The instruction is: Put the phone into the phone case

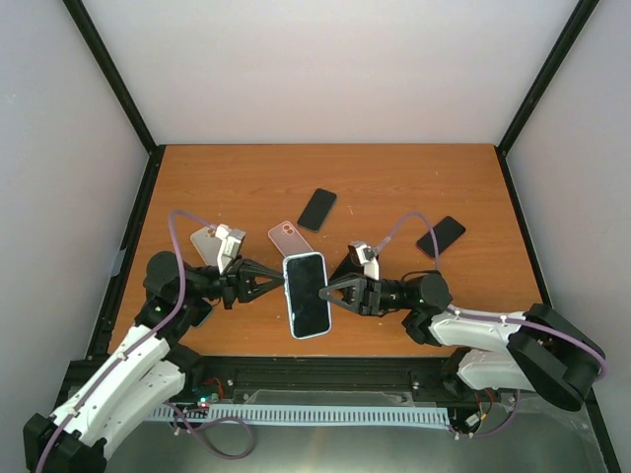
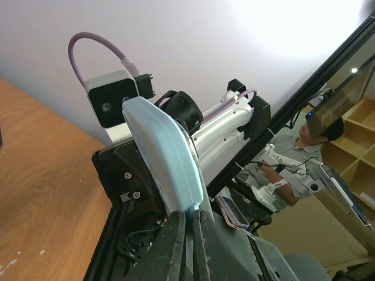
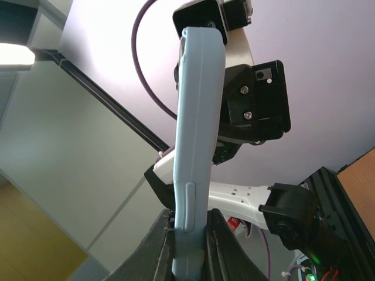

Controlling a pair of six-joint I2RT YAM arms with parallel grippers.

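Wooden table point(image 1: 394, 177) below — left gripper point(image 1: 281, 284), right gripper point(image 1: 329, 292) clenched on phone case point(image 3: 197, 117), opposite edges.

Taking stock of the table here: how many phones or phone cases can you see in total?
5. The blue-cased phone is held between left gripper and right gripper. Lying loose: two black phones, centre-back and right; a pinkish one; a grey one, partly covered, left.

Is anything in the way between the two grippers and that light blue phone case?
Nothing visible. The left gripper and right gripper are each closed on opposite long edges of the light blue phone case, holding it above the table.
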